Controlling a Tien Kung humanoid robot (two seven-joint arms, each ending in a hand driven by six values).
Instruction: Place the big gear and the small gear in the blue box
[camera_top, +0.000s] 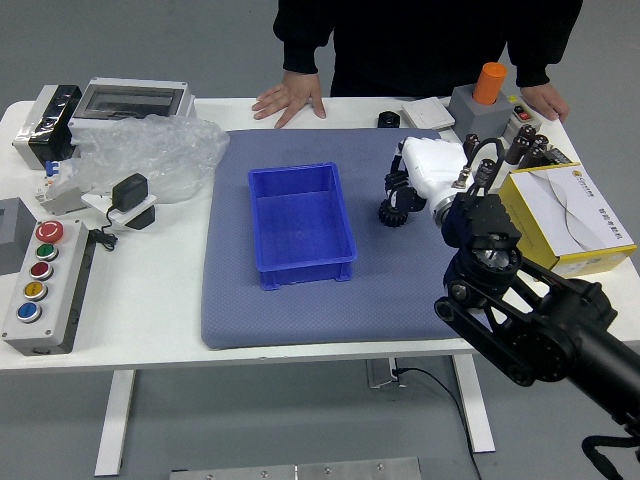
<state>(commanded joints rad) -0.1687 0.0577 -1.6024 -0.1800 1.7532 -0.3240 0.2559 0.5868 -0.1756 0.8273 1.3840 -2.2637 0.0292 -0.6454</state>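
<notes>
The robot's right hand (430, 168) was holding a black gear (392, 215) above the mat (385, 290), fingers closed on it; this lift probably suited carrying it to the box. The blue box (300, 272) stood to the left, presumably for a short transfer. A round black part (388, 119), smooth and not a gear, lay near the far edge. The person's hands (290, 95) rested at the far side, apparently to leave the route unobstructed.
</notes>
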